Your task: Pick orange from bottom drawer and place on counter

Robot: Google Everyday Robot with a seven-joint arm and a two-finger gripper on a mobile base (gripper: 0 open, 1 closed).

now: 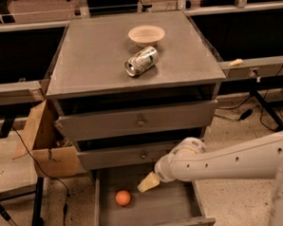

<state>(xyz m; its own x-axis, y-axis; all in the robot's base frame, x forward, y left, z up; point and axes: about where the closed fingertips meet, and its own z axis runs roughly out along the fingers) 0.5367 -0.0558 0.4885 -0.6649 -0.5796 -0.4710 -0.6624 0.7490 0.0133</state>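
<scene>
The orange [122, 197] lies on the grey floor of the open bottom drawer [180, 209], toward its left side. My gripper [147, 182] hangs over the drawer at the end of the white arm, just right of the orange and slightly above it, not touching it. The counter [91, 55] is the flat grey top of the cabinet.
A silver-green drink can [141, 60] lies on its side on the counter, with a pale bowl [146, 35] behind it. The two upper drawers [137, 121] are pulled slightly out. An open cardboard box [45, 143] stands left of the cabinet. Cables run across the floor.
</scene>
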